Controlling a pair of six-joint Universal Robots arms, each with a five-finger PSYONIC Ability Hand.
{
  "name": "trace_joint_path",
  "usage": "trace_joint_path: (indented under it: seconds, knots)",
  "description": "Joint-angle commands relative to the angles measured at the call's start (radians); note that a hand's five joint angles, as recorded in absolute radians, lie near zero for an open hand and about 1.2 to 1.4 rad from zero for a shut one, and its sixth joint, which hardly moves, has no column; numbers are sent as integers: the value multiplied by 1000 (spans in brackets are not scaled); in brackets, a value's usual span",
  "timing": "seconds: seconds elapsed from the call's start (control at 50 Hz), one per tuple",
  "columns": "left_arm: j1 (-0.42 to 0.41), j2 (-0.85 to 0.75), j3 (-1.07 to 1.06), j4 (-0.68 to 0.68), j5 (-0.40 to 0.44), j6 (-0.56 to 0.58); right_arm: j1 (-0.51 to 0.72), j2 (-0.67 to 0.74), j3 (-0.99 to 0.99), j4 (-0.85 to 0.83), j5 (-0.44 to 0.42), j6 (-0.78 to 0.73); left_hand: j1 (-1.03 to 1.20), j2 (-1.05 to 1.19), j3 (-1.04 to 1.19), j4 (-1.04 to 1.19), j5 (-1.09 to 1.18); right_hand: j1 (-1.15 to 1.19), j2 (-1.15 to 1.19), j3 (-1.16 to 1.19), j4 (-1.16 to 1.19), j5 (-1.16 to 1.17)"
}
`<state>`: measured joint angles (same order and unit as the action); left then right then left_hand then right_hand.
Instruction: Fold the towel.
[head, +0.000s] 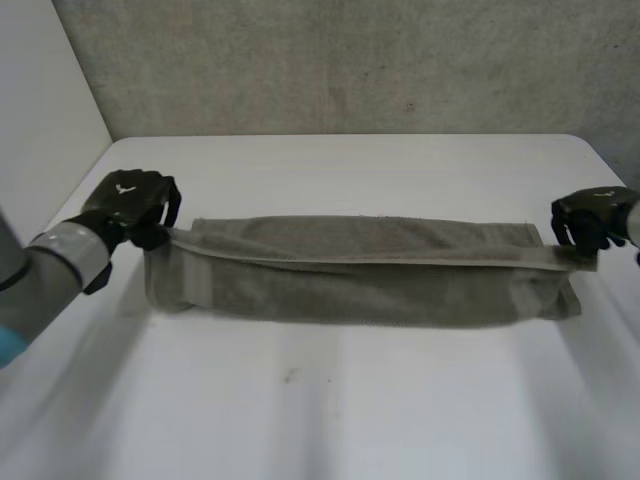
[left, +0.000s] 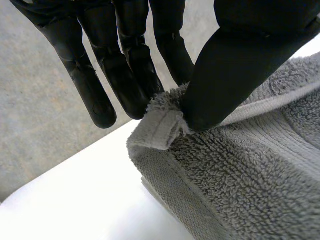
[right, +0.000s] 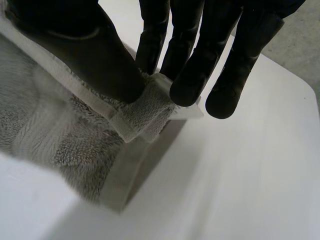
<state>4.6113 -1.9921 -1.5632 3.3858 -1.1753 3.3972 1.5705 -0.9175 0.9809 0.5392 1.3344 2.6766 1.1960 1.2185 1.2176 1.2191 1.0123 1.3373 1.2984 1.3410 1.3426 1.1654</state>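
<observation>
Long-folded grey terry towel (head: 360, 270) held at both ends on a white table (head: 330, 410).
The towel is laid as a long band across the middle of the table, with a hemmed upper layer running from end to end. The upper layer's corner at one end is pinched between the thumb and fingers of the black left hand (head: 130, 205); its corner at the opposite end is clamped likewise by the black right hand (head: 590, 220).

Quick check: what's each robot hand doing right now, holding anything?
Left robot hand: shut on the towel, pinching a corner at one end between thumb and fingers.
Right robot hand: shut on the towel, pinching a corner at the opposite end.
</observation>
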Motion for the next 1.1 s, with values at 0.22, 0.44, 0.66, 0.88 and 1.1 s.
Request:
trace_joint_path:
  seconds: [0.22, 0.44, 0.66, 0.88, 1.1]
  knots:
    - [-88, -395, 434, -11, -112, -1, 111, 344, -387, -156, 180, 103, 200, 178, 179, 177, 209, 59, 98, 55, 54, 56]
    - [-103, -491, 572, -28, -158, -1, 117, 422, -493, -153, 197, 97, 200, 178, 179, 177, 209, 59, 98, 55, 54, 56]
    - [-111, -524, 634, -34, -152, -6, 117, 428, -499, -153, 220, 77, 200, 178, 179, 177, 209, 19, 58, 16, 14, 17]
    - [-137, -490, 626, -37, -159, -7, 149, 352, -596, -151, 298, 89, -1021, -1044, -1043, -1045, -1012, -1163, -1124, -1166, -1168, -1165]
    - [-126, -324, 497, -34, -162, -1, 149, 184, -535, -140, 296, 89, -1021, -1044, -1043, -1045, -1012, -1163, -1124, -1166, -1168, -1165]
